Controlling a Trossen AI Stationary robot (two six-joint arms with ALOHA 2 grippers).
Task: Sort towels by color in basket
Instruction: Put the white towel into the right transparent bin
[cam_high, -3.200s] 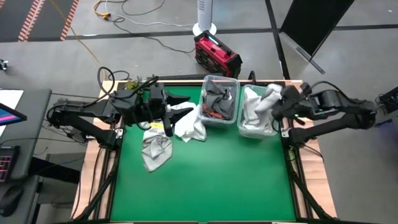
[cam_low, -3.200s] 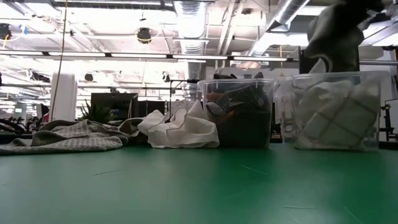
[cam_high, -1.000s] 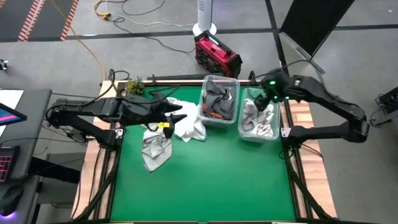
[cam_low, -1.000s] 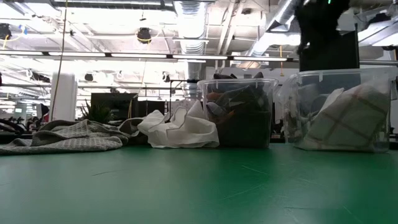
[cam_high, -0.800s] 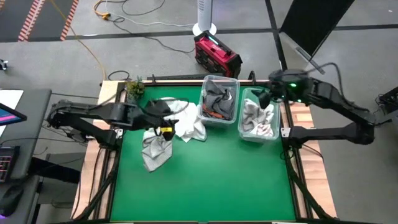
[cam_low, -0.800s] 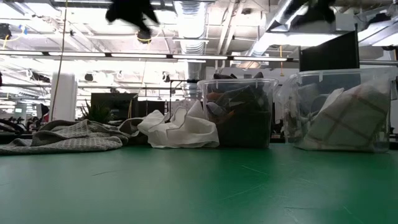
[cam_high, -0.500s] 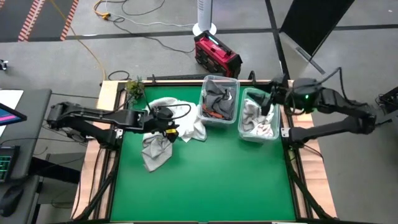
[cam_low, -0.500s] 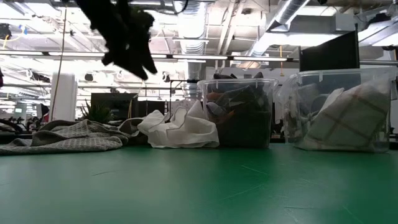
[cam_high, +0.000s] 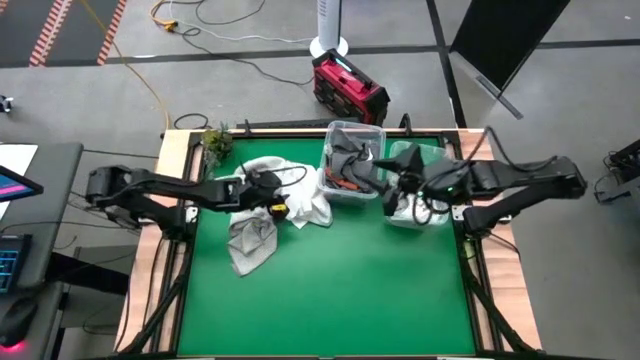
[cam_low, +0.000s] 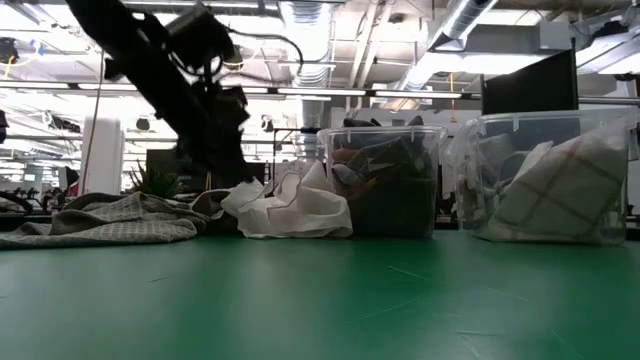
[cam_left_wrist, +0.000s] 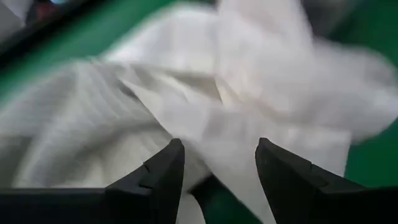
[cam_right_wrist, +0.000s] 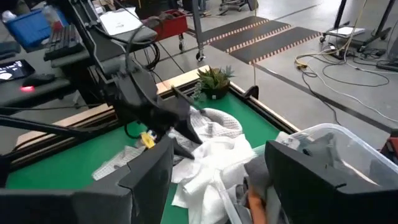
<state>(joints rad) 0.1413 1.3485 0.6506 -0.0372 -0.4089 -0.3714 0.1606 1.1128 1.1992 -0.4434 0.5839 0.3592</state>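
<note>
A plain white towel (cam_high: 300, 197) lies crumpled on the green table beside the middle bin; it also shows in the low view (cam_low: 290, 210). A light grey towel (cam_high: 250, 240) lies nearer the left. The middle clear bin (cam_high: 352, 130) holds dark grey (cam_high: 350, 152) and rust-orange (cam_high: 345, 184) towels. The right clear bin (cam_low: 600, 125) holds white towels and one with red check lines (cam_low: 560, 195). My left gripper (cam_left_wrist: 217, 152) is open just above the white towel (cam_left_wrist: 249, 93). My right gripper (cam_high: 375, 178) is open and empty, above the gap between the two bins.
A small potted plant (cam_high: 217, 140) stands at the table's far left corner. A red case (cam_high: 348, 88) and cables lie on the floor beyond the table. The near half of the green table (cam_high: 330, 300) holds nothing.
My left gripper has come down onto the spot above the white towel, staying open. My right gripper has gone from above the right bin toward the table's left, over the gap between the bins. The towels on the table have not moved.
</note>
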